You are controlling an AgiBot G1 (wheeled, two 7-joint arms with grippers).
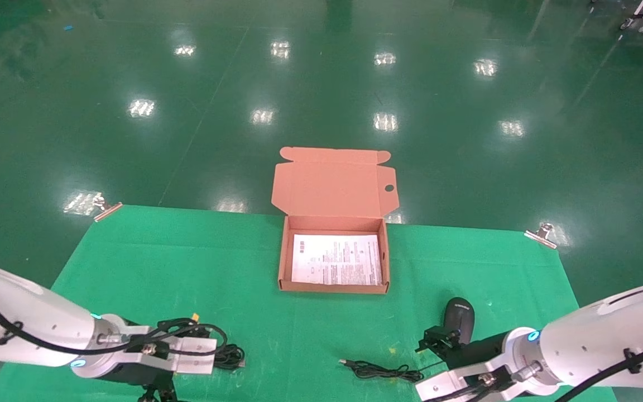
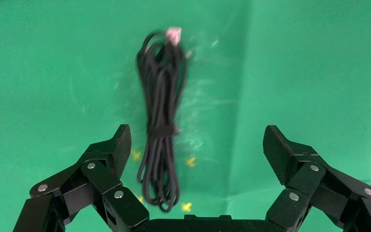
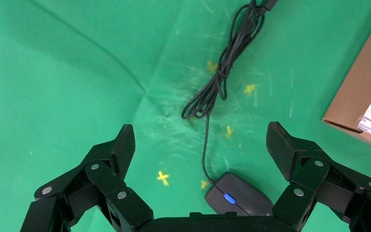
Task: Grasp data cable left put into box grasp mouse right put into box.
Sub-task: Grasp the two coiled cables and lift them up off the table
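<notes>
The white leaflet (image 1: pixel 336 259) lying in the box (image 1: pixel 284 254) has lines of tiny print on it, but the words are too small to read. No other words, numbers or signs can be read anywhere.

Spread right tool (image 3: pixel 199 150) above the mouse (image 3: pixel 238 195), box (image 3: pixel 362 92) nearby.
</notes>
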